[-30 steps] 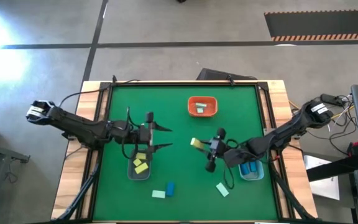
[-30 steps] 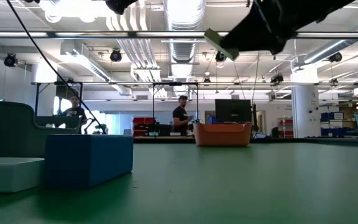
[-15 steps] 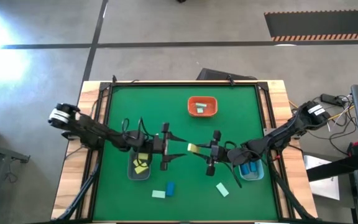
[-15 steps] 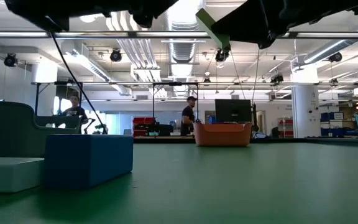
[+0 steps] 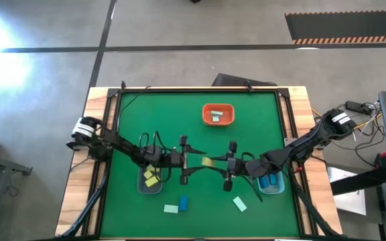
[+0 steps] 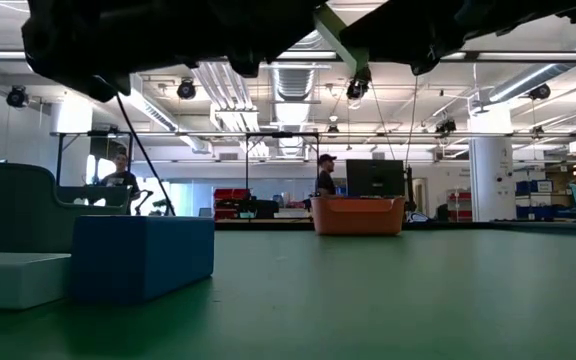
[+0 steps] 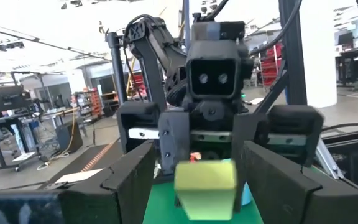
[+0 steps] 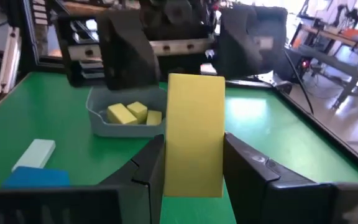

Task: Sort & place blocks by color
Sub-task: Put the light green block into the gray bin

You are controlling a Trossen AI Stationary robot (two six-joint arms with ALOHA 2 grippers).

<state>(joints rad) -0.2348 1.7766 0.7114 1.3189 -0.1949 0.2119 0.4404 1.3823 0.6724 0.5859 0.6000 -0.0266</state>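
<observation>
Yellow block (image 8: 194, 134) is gripped between the fingers of the right end effector (image 5: 221, 165), raised above the middle of the green surface (image 5: 179, 114); the left end effector (image 5: 191, 160) is held facing it, fingers spread on either side of the block's free end, not closed on it; three more yellow blocks (image 5: 151, 177) lie in the grey bin (image 5: 139, 184); a blue block (image 5: 183, 201) and two mint blocks (image 5: 171, 209) rest near the front edge.
</observation>
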